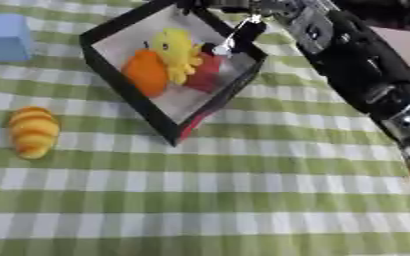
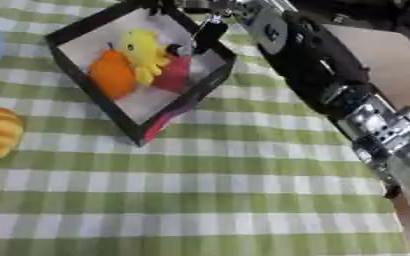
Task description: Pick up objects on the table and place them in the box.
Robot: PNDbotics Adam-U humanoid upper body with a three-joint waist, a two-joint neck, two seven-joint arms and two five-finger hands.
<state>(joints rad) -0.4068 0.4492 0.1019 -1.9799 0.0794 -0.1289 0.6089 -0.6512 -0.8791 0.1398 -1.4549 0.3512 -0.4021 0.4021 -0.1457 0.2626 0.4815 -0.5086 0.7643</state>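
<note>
Red block (image 1: 207, 72) sits in the box (image 1: 130, 91) with the orange toy (image 1: 145, 71) and yellow toy (image 1: 179, 52); our right hand (image 1: 243, 31) hangs over the rim, fingers seemingly released. We lift straight up, then fetch the striped toy (image 1: 33, 131).

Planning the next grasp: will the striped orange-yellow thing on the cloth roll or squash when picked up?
The striped piece looks rounded and ribbed, so a push might roll it sideways. It seems soft, plush-like, probably light, and may squash.
</note>
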